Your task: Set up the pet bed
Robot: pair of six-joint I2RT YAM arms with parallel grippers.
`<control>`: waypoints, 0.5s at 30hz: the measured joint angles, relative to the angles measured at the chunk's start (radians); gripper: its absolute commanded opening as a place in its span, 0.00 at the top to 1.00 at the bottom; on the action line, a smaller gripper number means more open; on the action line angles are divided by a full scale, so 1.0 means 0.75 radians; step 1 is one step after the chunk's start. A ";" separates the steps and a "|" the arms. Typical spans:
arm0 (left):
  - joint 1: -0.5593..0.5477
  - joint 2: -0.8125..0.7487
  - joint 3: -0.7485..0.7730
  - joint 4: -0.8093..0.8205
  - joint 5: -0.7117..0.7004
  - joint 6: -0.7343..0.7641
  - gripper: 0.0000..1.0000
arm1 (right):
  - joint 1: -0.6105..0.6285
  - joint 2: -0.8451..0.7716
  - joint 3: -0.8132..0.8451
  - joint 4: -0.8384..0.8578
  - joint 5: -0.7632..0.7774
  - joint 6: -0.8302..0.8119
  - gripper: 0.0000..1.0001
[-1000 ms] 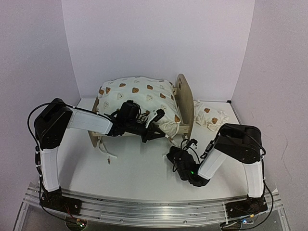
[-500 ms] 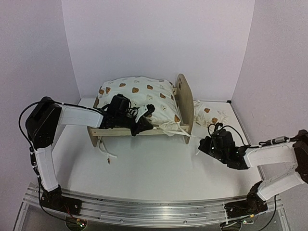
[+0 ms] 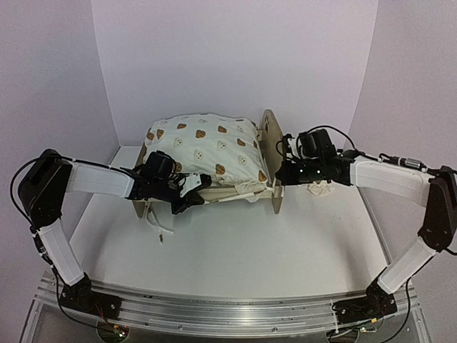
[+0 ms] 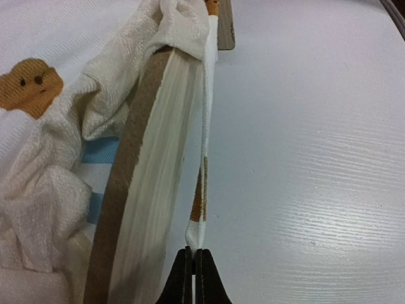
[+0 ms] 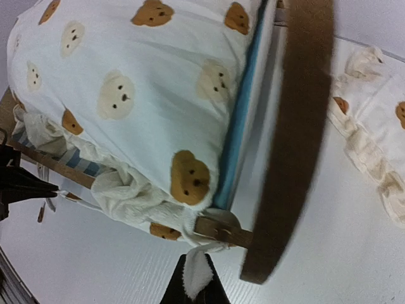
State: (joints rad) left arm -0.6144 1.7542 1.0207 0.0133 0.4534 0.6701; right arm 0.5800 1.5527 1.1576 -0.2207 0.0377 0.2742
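Note:
The pet bed's light-wood frame [image 3: 270,136] stands at the back middle, with the cream bear-print duvet [image 3: 203,146] heaped on it. My left gripper [image 3: 190,191] is at the front side rail [image 4: 149,190], shut on a white tie string [image 4: 204,158] that runs taut along the rail. The blue-striped base [image 4: 101,152] shows under the duvet [image 4: 38,120]. My right gripper [image 3: 280,174] is at the foot of the right end board [image 5: 297,126], shut on a white tie string [image 5: 197,275]. The pillow [image 5: 373,120] lies on the table right of the bed, partly hidden by the right arm in the top view.
Another tie string [image 3: 158,230] trails on the white table [image 3: 235,250] in front of the bed's left end. White walls close in the back and both sides. My left gripper also shows at the left edge of the right wrist view [image 5: 25,182].
My right arm swung from low over the table up to the bed's right end board with its gripper shut on the tie string. My left gripper slid left along the front rail.

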 measured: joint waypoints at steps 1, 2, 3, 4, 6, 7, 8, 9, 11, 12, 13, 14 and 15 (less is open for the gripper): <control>-0.002 -0.011 -0.016 -0.010 0.005 0.012 1.00 | 0.000 0.037 0.063 -0.043 -0.033 -0.031 1.00; -0.006 -0.020 -0.031 -0.021 0.008 0.023 1.00 | 0.000 0.065 0.112 -0.077 -0.061 -0.056 1.00; -0.013 -0.026 -0.046 -0.028 0.010 0.036 1.00 | 0.000 0.090 0.153 -0.110 -0.087 -0.077 1.00; -0.021 -0.030 -0.061 -0.032 0.011 0.052 1.00 | 0.000 0.113 0.192 -0.146 -0.113 -0.096 1.00; -0.052 -0.037 -0.100 -0.039 0.010 0.088 1.00 | -0.001 0.143 0.238 -0.189 -0.132 -0.118 1.00; -0.072 -0.038 -0.117 -0.042 0.009 0.106 1.00 | -0.002 0.155 0.260 -0.208 -0.134 -0.127 1.00; -0.099 -0.038 -0.135 -0.044 0.007 0.127 1.00 | -0.003 0.168 0.282 -0.225 -0.131 -0.134 1.00; -0.128 -0.038 -0.149 -0.044 0.006 0.150 1.00 | -0.004 0.187 0.311 -0.243 -0.123 -0.141 1.00; -0.187 -0.038 -0.171 -0.043 -0.007 0.209 1.00 | -0.012 0.237 0.379 -0.273 -0.102 -0.151 1.00; -0.214 -0.038 -0.182 -0.041 -0.015 0.238 1.00 | -0.014 0.260 0.402 -0.282 -0.089 -0.152 1.00; -0.244 -0.038 -0.197 -0.039 -0.020 0.277 1.00 | -0.018 0.280 0.421 -0.290 -0.080 -0.151 1.00; -0.263 -0.038 -0.209 -0.039 -0.027 0.312 1.00 | -0.021 0.293 0.436 -0.296 -0.078 -0.148 1.00; -0.282 -0.038 -0.226 -0.037 -0.037 0.349 1.00 | -0.022 0.304 0.448 -0.298 -0.072 -0.145 1.00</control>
State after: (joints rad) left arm -0.8258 1.7260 0.8513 -0.0142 0.4260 0.9316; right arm 0.5632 1.7808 1.4938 -0.4445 -0.0163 0.1654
